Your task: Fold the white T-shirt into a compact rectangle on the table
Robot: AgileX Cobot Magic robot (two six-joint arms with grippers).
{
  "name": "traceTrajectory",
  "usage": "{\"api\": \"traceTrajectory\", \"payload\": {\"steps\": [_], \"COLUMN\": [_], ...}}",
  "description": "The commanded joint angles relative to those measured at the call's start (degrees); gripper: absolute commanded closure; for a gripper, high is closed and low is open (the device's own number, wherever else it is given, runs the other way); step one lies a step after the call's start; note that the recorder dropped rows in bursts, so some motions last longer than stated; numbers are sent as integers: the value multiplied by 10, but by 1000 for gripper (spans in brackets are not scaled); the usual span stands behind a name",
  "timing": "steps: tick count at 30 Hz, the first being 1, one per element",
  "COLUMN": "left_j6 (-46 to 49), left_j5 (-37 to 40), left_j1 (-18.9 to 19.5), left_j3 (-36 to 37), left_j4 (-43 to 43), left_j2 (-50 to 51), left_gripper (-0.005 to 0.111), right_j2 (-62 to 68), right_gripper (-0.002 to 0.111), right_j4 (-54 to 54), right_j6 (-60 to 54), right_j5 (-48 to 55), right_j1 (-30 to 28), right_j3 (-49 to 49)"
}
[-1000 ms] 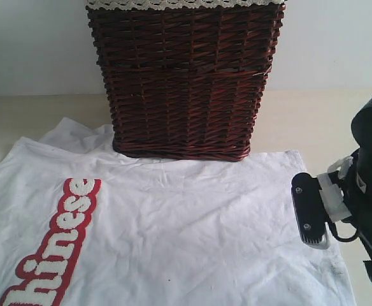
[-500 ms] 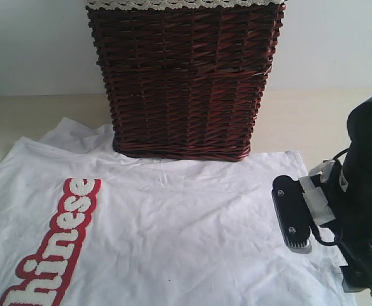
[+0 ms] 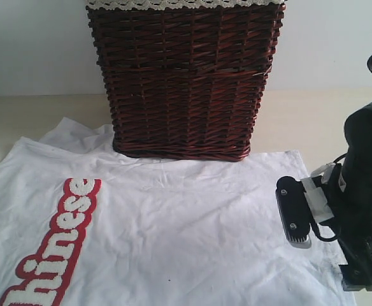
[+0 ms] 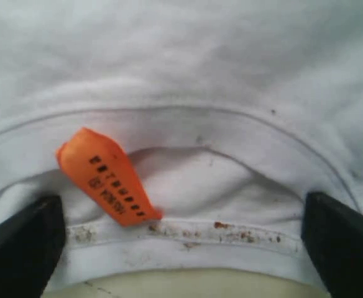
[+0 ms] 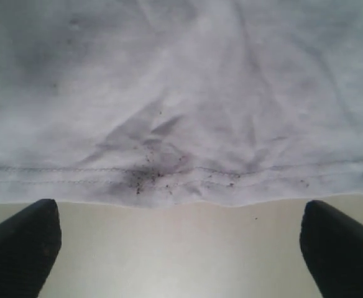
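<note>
Right of the woven wicker basket, the right tool angles down, jaws apart, over the wrinkled white T-shirt.

The exterior view is taken low from the near side of the pale beige table, angled slightly down and faced toward the far wall, with the dark brown wicker basket centred far and the white cotton T-shirt spread near. The left wrist view is held very close above the shirt's collar and small orange tag. The right wrist view is held close above the stitched hem, which is shared with the exterior view at near right, beneath the black right arm.
</note>
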Motion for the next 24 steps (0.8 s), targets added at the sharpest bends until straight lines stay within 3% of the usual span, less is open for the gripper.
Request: {"api": "traceTrajectory", "payload": {"steps": [1, 9, 24], "left_j6": [1, 1, 1], "left_j5": [-5, -5, -5], "left_j1": [1, 1, 1], "left_j3": [5, 5, 5], "left_j4": [3, 3, 3], "left_j2": [5, 5, 5], "left_gripper": [2, 2, 2], "right_j2": [3, 29, 66], "right_gripper": [3, 3, 3], "right_j4": [61, 73, 68], "right_j6": [-69, -132, -138], "right_j5": [-49, -69, -95], "right_j1": [-6, -77, -79], "right_j3": [2, 2, 2]}}
